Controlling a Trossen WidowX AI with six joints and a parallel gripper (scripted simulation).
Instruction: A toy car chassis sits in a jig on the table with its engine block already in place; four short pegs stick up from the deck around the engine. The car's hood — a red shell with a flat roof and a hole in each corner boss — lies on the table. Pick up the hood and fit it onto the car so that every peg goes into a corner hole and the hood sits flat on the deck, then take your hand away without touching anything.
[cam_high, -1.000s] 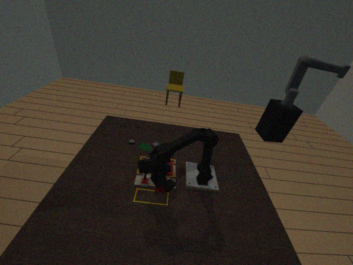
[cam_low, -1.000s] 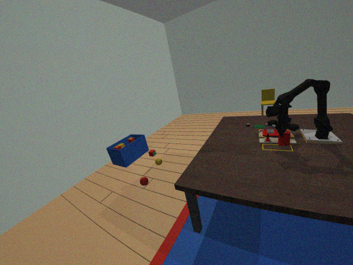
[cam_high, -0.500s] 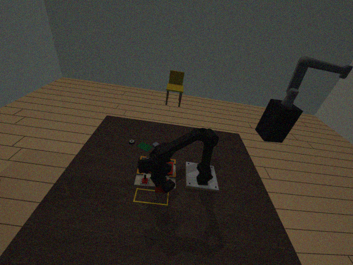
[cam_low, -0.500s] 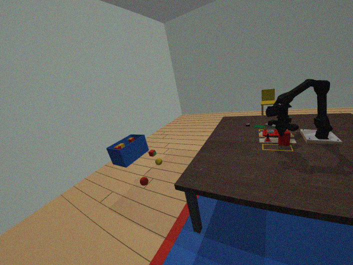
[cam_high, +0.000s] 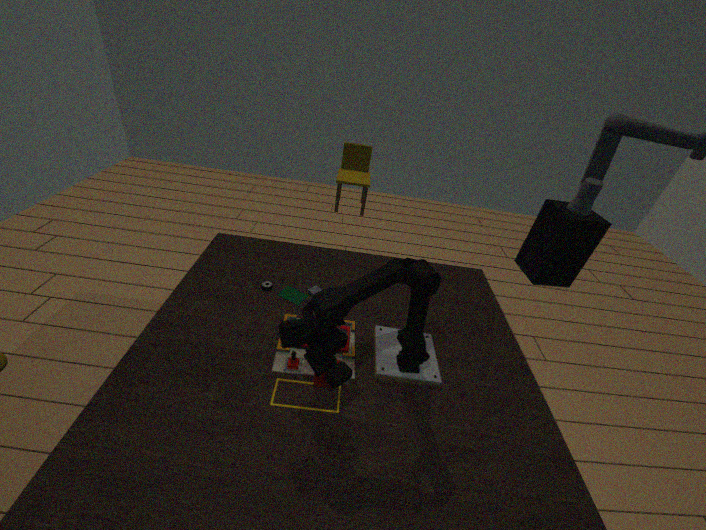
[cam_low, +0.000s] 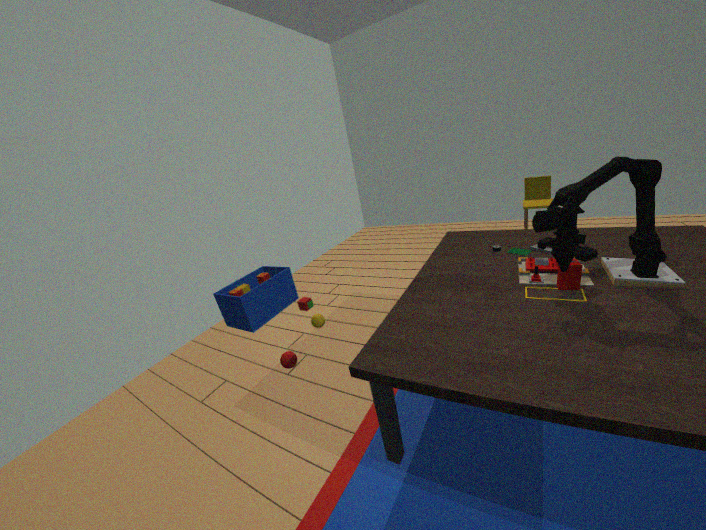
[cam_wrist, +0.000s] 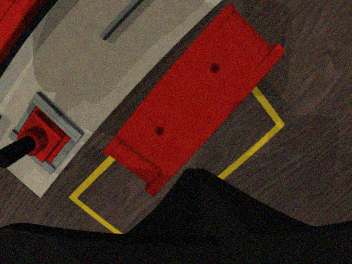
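The red hood (cam_high: 321, 381) (cam_low: 569, 277) (cam_wrist: 192, 92) stands upright on the table, partly over the back edge of the yellow outline; the wrist view shows a long face with two dark holes. My gripper (cam_low: 564, 268) (cam_wrist: 194, 178) is shut, with nothing seen between its fingers, its tip just beside the hood's near edge; I cannot tell whether they touch. The red chassis (cam_high: 347, 344) (cam_low: 531, 264) (cam_wrist: 12, 22) sits in its jig with an orange-yellow frame (cam_high: 351, 349), behind the hood. The arm covers much of it. Engine block and pegs cannot be made out.
A pale board (cam_high: 279, 365) (cam_low: 584, 281) (cam_wrist: 145, 55) bears a small red block (cam_high: 293, 363) (cam_low: 536, 278) (cam_wrist: 57, 135) with a black stem in a grey holder. The yellow outline (cam_high: 305, 408) (cam_low: 554, 299) (cam_wrist: 250, 153) lies in front. A green plate (cam_high: 293, 294) and a wheel (cam_high: 266, 285) lie behind.
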